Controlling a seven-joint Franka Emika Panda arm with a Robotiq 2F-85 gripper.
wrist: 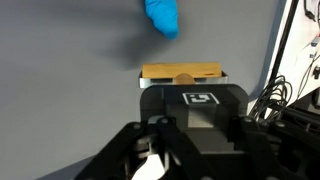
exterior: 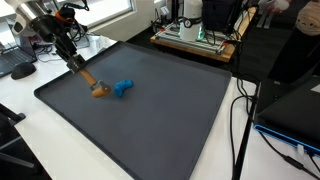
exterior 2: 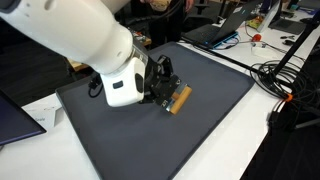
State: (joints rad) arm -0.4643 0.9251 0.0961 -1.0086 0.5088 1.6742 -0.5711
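Note:
My gripper (exterior: 80,70) is shut on a wooden bar (wrist: 181,74). In both exterior views the wooden bar (exterior: 97,91) (exterior 2: 180,99) is held in the air above a dark grey mat (exterior: 160,125) (exterior 2: 200,135), with the gripper (exterior 2: 162,90) slanting down to it. A small blue object (exterior: 123,88) lies on the mat just beyond the bar and apart from it. It shows at the top of the wrist view (wrist: 162,15). My fingertips show as a black block with a square marker tag in the wrist view.
Cables (exterior: 240,120) (exterior 2: 285,75) run along one side of the mat on the white table. A laptop (exterior: 295,110) and electronic gear (exterior: 195,30) stand past the mat's edges. A computer mouse (exterior: 22,70) lies near the arm's base.

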